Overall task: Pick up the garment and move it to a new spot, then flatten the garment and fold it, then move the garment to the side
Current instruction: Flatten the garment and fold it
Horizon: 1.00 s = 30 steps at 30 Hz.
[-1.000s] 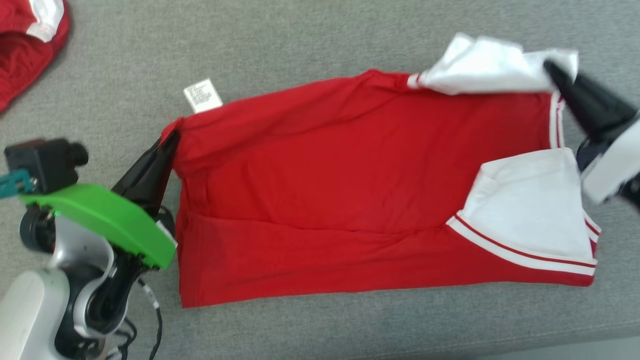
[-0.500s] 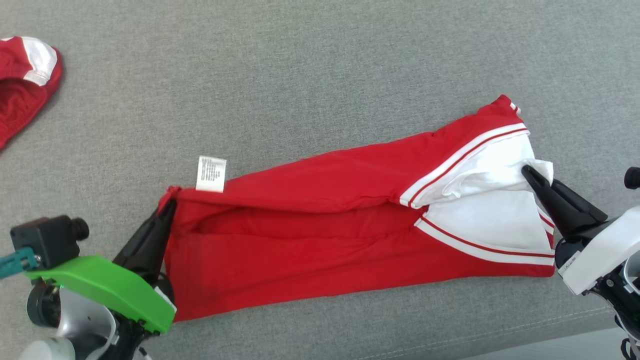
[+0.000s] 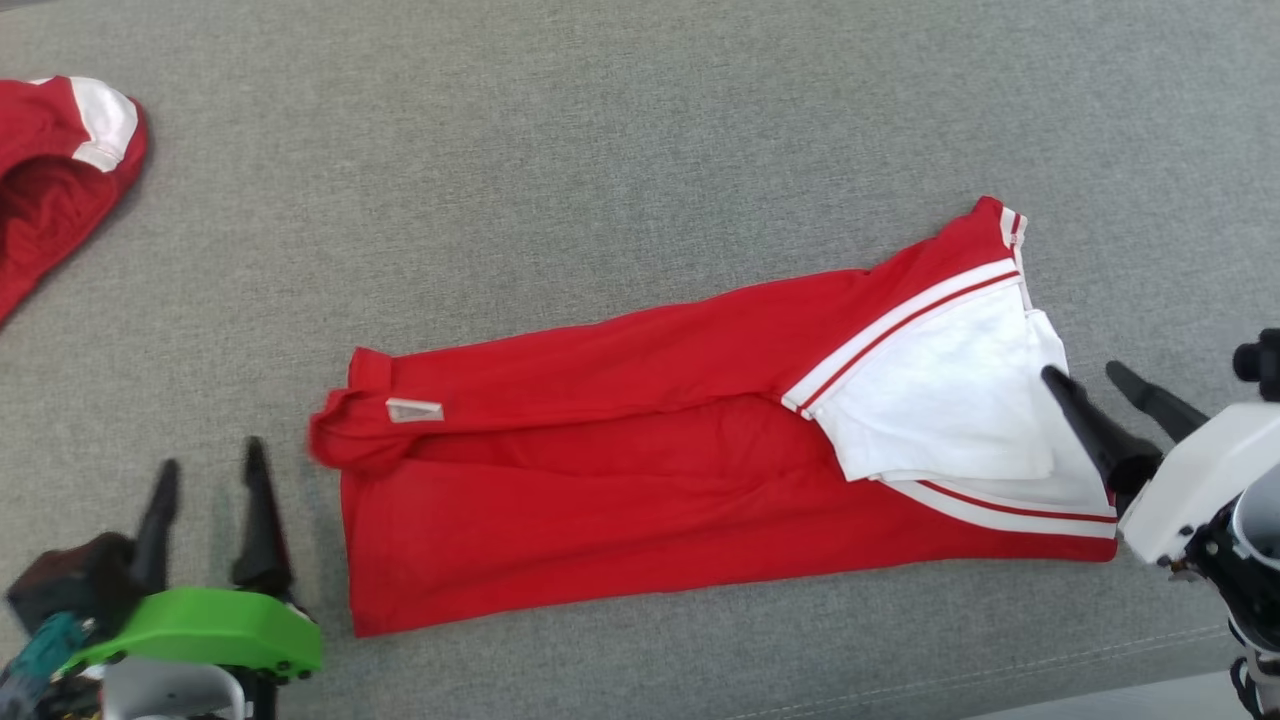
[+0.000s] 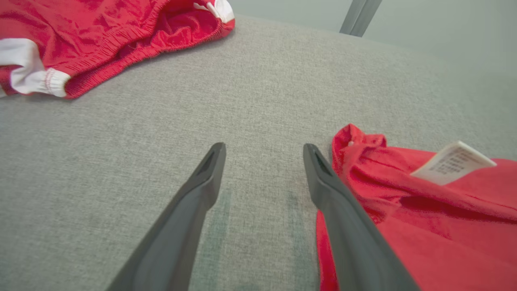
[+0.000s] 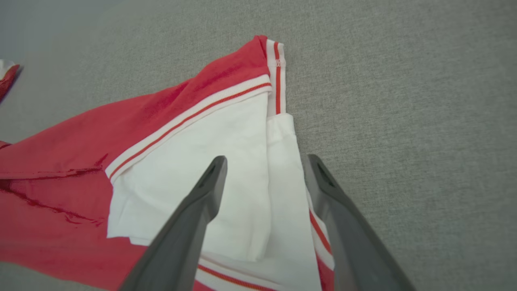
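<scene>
On grey woven upholstery (image 3: 600, 150), folded red-and-white cotton garment (image 3: 640, 480) lay lengthwise, left to right. Left gripper (image 3: 211, 455) gaped empty just beside its labelled end. Right gripper (image 3: 1082, 370) was spread empty over its white end.

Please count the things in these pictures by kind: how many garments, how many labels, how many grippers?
Garments: 2, the red and white shirt and a second red garment at the far left.
Labels: 1, the white label on the shirt.
Grippers: 2, the left gripper and the right gripper, both open.
Total: 5.
</scene>
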Tool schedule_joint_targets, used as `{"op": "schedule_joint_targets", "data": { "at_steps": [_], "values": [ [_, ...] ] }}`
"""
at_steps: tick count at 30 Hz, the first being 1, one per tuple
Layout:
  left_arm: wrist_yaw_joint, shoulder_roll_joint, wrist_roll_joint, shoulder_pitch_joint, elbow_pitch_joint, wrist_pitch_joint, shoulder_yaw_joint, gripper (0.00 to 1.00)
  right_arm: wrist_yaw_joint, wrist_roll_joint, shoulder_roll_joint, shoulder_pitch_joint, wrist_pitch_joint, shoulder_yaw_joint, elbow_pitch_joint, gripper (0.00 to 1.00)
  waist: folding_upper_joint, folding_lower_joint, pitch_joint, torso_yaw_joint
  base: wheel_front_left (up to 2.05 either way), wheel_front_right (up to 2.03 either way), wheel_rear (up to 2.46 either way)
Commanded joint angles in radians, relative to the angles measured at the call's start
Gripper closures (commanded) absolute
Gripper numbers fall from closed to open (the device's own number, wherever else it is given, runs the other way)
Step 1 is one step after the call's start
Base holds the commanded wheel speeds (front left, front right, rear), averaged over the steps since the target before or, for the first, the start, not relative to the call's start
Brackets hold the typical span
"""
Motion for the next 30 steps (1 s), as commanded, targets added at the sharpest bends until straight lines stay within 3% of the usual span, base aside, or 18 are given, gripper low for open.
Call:
{"op": "schedule_joint_targets", "data": {
  "at_steps": [1, 5, 11, 15, 18, 20, 26, 30],
  "values": [
    [0.012, -0.007, 0.009, 0.02, 0.012, -0.051, 0.024, 0.0, 0.0, -0.006, 0.027, -0.029, 0.013, -0.014, 0.017, 0.0, 0.0, 0.0001, 0.0, 0.004, 0.0, 0.0, 0.0],
    [0.003, -0.075, 0.035, 0.029, 0.039, -0.177, 0.042, 0.0, 0.0, -0.052, 0.056, -0.094, 0.056, -0.035, 0.091, 0.0, 0.0, 0.0001, 0.006, 0.017, 0.0, 0.0, 0.0],
    [-0.054, -0.192, 0.119, 0.014, 0.063, -0.209, 0.05, 0.0, 0.0, -0.139, 0.085, -0.167, 0.118, -0.033, 0.215, 0.0, 0.0, 0.0001, 0.017, 0.053, 0.0, 0.0, 0.0],
    [-0.133, -0.28, 0.229, 0.024, 0.055, -0.208, 0.089, 0.0, -0.001, -0.179, 0.084, -0.166, 0.178, -0.031, 0.309, 0.0, 0.0, 0.0001, 0.01, 0.077, 0.0, 0.0, 0.0],
    [-0.193, -0.324, 0.291, 0.042, 0.059, -0.208, 0.117, 0.0, -0.001, -0.148, 0.092, -0.146, 0.216, -0.007, 0.34, 0.0, 0.0, 0.0001, -0.004, 0.091, 0.0, 0.0, 0.0],
    [-0.229, -0.347, 0.32, 0.058, 0.071, -0.207, 0.139, 0.0, 0.002, -0.083, 0.114, -0.146, 0.212, 0.017, 0.323, 1.0, 0.0, 0.0001, -0.019, 0.093, 0.0, 0.0, 0.0],
    [-0.286, -0.376, 0.349, 0.089, 0.092, -0.207, 0.174, 0.0, -0.001, -0.02, 0.031, -0.17, 0.126, -0.061, 0.313, 1.0, 0.0, 0.0001, -0.064, 0.09, 0.0, 0.0, 0.0],
    [-0.301, -0.378, 0.322, 0.09, 0.1, -0.207, 0.165, 0.0, -0.001, -0.037, -0.062, -0.158, 0.103, -0.193, 0.359, 1.0, 0.0, 0.0001, -0.083, 0.103, 0.0, 0.0, 0.0]
  ]
}}
